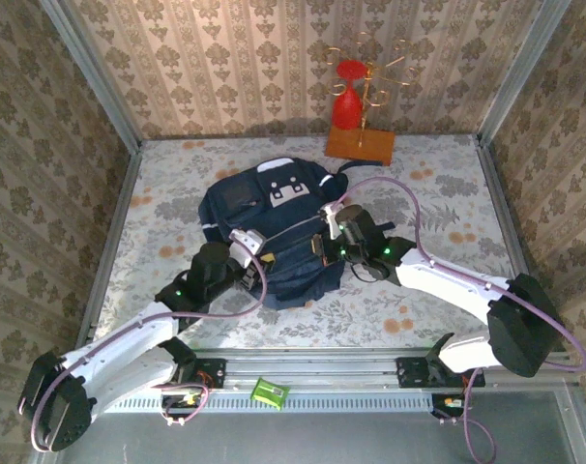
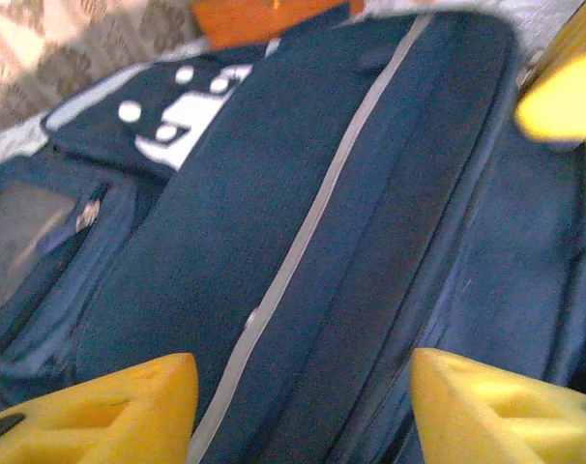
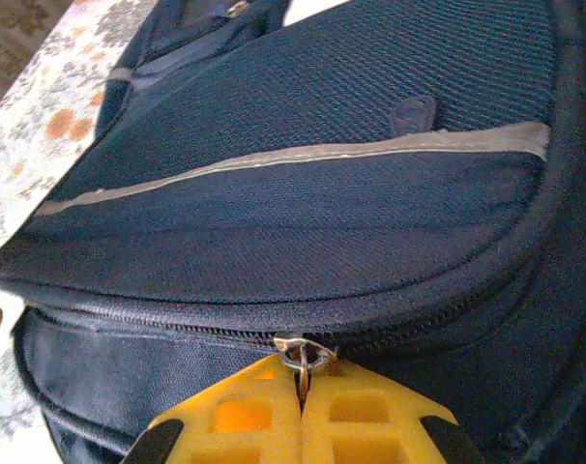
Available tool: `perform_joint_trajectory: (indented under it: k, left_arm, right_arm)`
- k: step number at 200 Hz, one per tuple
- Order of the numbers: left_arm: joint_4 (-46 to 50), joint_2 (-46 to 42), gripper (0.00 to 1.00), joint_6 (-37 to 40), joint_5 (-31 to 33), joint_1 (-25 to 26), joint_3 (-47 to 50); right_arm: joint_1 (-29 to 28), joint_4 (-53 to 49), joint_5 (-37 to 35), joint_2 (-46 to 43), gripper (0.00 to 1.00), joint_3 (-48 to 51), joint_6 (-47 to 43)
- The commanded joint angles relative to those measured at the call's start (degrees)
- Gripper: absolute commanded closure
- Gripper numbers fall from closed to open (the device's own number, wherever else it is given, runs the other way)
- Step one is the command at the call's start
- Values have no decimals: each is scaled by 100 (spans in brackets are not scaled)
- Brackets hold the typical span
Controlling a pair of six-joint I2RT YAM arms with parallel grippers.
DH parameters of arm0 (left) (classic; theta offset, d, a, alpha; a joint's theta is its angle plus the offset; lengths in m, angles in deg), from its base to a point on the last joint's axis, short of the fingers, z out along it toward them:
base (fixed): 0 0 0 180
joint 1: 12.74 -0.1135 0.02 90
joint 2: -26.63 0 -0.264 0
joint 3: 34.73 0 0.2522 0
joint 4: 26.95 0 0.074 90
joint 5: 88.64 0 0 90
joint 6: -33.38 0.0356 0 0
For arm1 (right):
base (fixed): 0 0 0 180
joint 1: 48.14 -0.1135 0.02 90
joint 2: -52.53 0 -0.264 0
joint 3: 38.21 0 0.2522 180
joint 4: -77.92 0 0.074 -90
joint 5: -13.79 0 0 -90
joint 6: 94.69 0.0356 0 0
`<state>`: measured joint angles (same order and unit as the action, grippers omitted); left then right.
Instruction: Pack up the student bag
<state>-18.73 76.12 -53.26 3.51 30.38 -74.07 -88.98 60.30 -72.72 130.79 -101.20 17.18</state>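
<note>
The student bag (image 1: 274,217), dark navy with a grey-white front patch, lies in the middle of the table. My left gripper (image 1: 258,254) is at its near left side. In the left wrist view that gripper (image 2: 303,372) stands open over the bag's fabric (image 2: 274,213) and pale stripe, with nothing between its yellow fingers. My right gripper (image 1: 321,246) is at the bag's near right side. In the right wrist view it (image 3: 302,385) is shut on the metal zipper pull (image 3: 304,356), on the zip line below the bag's top panel (image 3: 322,116).
A wooden base (image 1: 361,144) with a gold wire stand and a red item (image 1: 348,101) stands at the back, just behind the bag. A small green object (image 1: 270,391) lies on the near rail between the arm bases. Metal frame edges border the floral table.
</note>
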Motion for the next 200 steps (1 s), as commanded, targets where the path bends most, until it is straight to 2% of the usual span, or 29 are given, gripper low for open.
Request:
perform_joint_trajectory:
  k: [1, 24, 48, 98, 122, 139, 160, 200]
  left_arm:
    - [0, 121, 36, 273, -185, 253, -414]
    - [163, 741, 34, 636, -260, 372, -833]
    - [207, 1238, 35, 776, -438, 363, -1091]
    - [9, 1676, 41, 790, -1184, 168, -1155]
    - [-81, 1890, 59, 707, -1371, -32, -1204]
    - [-68, 1915, 72, 743, -1492, -144, -1204]
    - [-282, 1798, 100, 852, -1544, -258, -999]
    - [-808, 1383, 100, 671, -2003, -715, -500]
  right_arm:
    - [-192, 324, 298, -221, 100, -170, -4]
    - [-232, 331, 353, -212, 100, -207, 34]
    - [-242, 433, 440, -246, 100, -180, 119]
    - [-269, 520, 548, -232, 100, -190, 195]
    - [-281, 491, 540, -232, 100, -183, 180]
    - [-280, 211, 261, -250, 100, -224, 117]
    - [-234, -390, -269, -237, 100, -310, 137]
    - [322, -1145, -742, -244, 100, -239, 611]
